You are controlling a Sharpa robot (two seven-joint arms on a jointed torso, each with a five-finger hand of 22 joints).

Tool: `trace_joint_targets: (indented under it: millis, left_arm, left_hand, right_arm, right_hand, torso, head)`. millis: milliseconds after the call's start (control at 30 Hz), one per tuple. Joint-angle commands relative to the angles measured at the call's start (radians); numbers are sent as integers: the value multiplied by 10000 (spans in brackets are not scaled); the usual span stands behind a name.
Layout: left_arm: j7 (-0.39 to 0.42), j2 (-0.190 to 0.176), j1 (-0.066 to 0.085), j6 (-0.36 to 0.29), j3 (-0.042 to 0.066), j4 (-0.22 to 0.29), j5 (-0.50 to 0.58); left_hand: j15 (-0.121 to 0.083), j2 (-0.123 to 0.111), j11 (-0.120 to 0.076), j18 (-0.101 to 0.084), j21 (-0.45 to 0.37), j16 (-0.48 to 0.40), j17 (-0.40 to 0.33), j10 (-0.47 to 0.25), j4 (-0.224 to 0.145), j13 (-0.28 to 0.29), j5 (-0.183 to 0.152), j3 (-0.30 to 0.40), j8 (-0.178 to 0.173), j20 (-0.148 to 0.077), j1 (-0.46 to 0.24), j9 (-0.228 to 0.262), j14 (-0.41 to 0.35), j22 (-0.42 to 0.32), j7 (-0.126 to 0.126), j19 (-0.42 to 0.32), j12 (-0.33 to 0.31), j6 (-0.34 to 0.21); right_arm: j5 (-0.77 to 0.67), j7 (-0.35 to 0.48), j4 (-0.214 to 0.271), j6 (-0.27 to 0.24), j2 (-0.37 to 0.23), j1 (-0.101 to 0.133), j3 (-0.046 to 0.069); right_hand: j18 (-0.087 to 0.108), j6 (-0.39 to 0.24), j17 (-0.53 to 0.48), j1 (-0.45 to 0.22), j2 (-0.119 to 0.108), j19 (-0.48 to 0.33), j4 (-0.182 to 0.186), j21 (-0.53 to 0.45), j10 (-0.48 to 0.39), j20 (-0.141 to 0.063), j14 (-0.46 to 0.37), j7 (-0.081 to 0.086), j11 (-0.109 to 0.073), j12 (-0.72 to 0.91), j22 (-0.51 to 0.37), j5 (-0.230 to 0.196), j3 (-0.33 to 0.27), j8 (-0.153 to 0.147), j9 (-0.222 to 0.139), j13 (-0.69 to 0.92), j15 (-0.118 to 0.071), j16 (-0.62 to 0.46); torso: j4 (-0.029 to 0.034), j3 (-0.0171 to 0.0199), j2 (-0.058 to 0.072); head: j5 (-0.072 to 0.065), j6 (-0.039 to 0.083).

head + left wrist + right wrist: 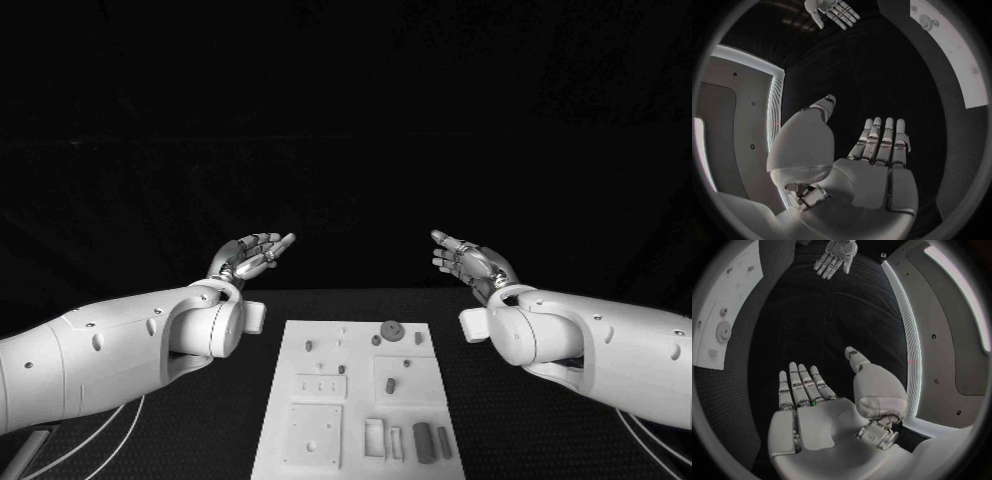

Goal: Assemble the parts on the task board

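Two smooth white arms with small dark screw holes, thin white cables beside the left arm (101,350); each silver hand (248,255) is segmented.

Black table (490,400) with a finely textured surface, seen to both sides of the board and beyond its far end; white task board (353,400) lying flat on it, long axis running away from the robot, roughly centred between the two arms; near end cut off by the lower edge of the head view; thin pale cables (101,435) trailing over the table's left part near the lower corner; same dark textured surface visible in the left wrist view (879,75) with the board's edge (954,55) along one side; likewise in the right wrist view (817,315), board (729,315) at the rim.
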Motion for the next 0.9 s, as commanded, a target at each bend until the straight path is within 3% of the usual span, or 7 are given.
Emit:
trace_joint_targets:
  millis: [33,233,500,600,733,833,900]
  left_arm:
    - [-590,46,92,853,-58,-75,19]
    - [-590,46,92,853,-58,-75,19]
    - [-526,-43,92,993,-59,-55,21]
    - [-455,-53,92,1076,-59,-75,19]
    - [-321,-109,92,1110,-59,-76,8]
    - [-297,-138,93,1158,-59,-78,-40]
    - [-270,-140,93,1218,-59,-91,-139]
  left_hand:
    - [53,-99,40,-150,142,142,190,258,85,34,69,160,147,28,440,189,233,475,13,186,61,205]
    - [60,-92,46,-150,149,145,193,263,91,36,70,155,148,25,446,191,236,474,12,191,65,204]
    - [89,-15,76,-150,216,214,229,353,86,55,70,99,174,-20,520,209,342,466,53,271,103,236]
    - [109,116,109,-150,282,306,265,479,69,72,78,-36,222,-88,639,230,518,454,113,393,137,332]
    - [178,655,328,-40,444,519,303,994,-158,136,160,-637,421,-268,1153,260,1039,415,404,866,304,870]
    - [379,1126,511,128,689,897,343,1792,-500,239,660,-1268,548,-507,1804,208,2063,373,589,1667,597,1444]
    - [254,1347,575,264,793,993,274,2271,-684,273,814,-1646,601,-608,2204,133,2486,316,687,2121,733,1852]
  right_arm:
    - [-120,-1383,-202,1938,-58,293,-208]
    - [-134,-1791,-383,2451,-113,594,-450]
    - [-1619,-2005,-855,2276,113,594,-457]
    - [-2369,-1967,-1029,2164,180,593,-457]
    - [-3841,-1924,-1410,2239,333,593,-456]
    - [-4912,-1846,-1755,2426,481,590,-455]
    - [-5760,-1803,-1946,2466,549,587,-454]
  right_hand:
    - [62,48,34,79,7,-25,-7,55,65,68,52,162,7,29,63,32,28,37,31,8,-2,39]
    - [35,158,159,299,20,31,-174,32,286,114,226,218,65,56,242,-44,-12,138,106,30,80,163]
    - [54,889,294,1165,-294,666,-900,133,1610,272,831,357,207,225,1671,-430,252,635,495,133,230,513]
    - [135,1267,327,1598,-500,1243,-1241,296,2035,279,1194,408,268,345,2986,-508,544,806,522,175,402,684]
    - [499,2213,363,2097,-866,2321,-1468,461,2999,215,2083,605,387,592,3529,-853,1487,1099,506,237,619,1026]
    - [762,2754,451,2330,-928,2908,-1666,517,3635,170,2786,631,348,756,3429,-976,1929,1230,472,291,511,1310]
    - [964,3092,550,2525,-980,3407,-1785,623,4032,142,3296,597,294,851,3377,-1198,2251,1298,443,336,325,1520]
  torso:
    - [0,0,1]
    - [0,0,1]
    - [26,25,43]
    - [21,20,46]
    - [27,9,50]
    - [18,-1,58]
    - [32,-20,65]
  head:
    - [0,1]
    - [0,1]
    - [23,7]
    - [29,-4]
    - [21,-2]
    - [42,-17]
    - [24,-8]
